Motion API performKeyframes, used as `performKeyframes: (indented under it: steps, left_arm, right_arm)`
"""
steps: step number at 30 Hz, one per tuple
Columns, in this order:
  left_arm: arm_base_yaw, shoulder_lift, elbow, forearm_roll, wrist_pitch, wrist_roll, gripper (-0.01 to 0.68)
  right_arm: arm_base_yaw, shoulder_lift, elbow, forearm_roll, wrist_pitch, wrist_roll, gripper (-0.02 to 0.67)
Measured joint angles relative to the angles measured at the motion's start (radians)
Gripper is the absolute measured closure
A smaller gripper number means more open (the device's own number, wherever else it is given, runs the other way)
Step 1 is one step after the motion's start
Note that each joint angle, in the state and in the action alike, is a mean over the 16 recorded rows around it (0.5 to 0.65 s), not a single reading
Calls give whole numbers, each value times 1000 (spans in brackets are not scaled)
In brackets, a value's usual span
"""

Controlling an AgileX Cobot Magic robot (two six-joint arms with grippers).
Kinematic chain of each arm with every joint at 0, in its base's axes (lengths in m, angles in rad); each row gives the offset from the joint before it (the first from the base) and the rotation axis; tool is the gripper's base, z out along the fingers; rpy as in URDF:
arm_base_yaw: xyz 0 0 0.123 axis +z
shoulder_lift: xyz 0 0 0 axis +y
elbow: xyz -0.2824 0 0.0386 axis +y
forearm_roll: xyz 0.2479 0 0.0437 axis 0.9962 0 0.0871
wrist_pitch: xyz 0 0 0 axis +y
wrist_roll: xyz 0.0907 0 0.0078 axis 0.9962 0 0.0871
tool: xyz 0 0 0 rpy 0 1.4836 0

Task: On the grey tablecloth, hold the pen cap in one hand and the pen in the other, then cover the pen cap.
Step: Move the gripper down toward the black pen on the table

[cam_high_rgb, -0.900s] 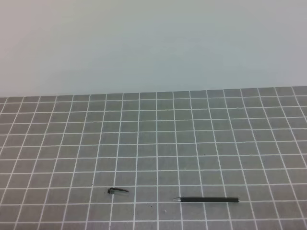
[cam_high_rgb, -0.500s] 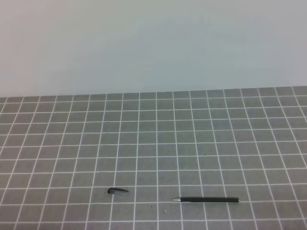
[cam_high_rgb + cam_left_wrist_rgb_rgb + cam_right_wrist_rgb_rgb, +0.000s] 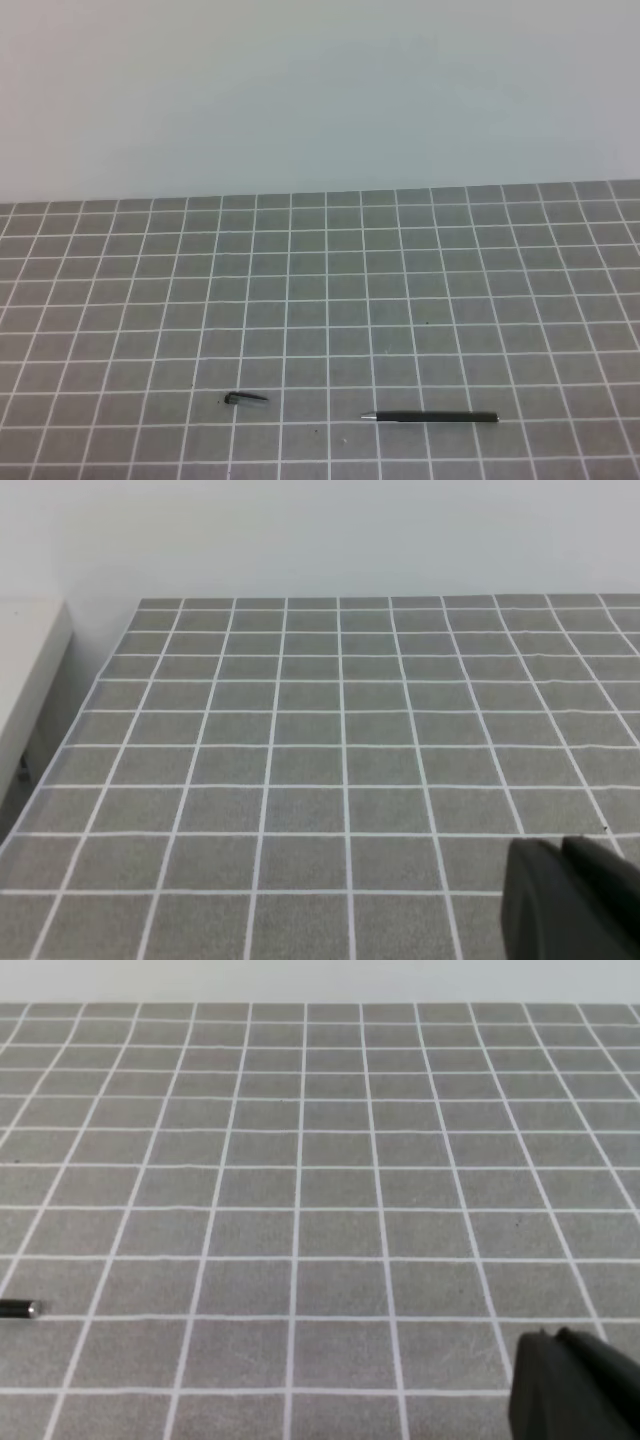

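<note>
Two small black things lie near the front edge of the counter, on the grey tablecloth [image 3: 400,290]. On the left is the pen cap [image 3: 245,398], and the pen [image 3: 430,416] lies flat well apart to its right, silver tip pointing at the cap. Lots of bare cloth spreads behind them up to the pale wall [image 3: 320,90]. Only a dark corner of the left claw [image 3: 565,900] and right claw [image 3: 575,1390] shows in the wrist views, above the cloth. I cannot tell if either is spread or pressed together.

Lying on tablecloth [image 3: 420,280] near front edge: cap [image 3: 245,399] at left, pen [image 3: 432,417] well apart at right.
</note>
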Motion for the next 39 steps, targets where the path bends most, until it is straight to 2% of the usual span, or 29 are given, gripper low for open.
performKeyframes:
  steps: [39]
  left_arm:
    - [0, 13, -8, 13, 0, 0, 676]
  right_arm:
    - [0, 0, 0, 30, -5, 0, 645]
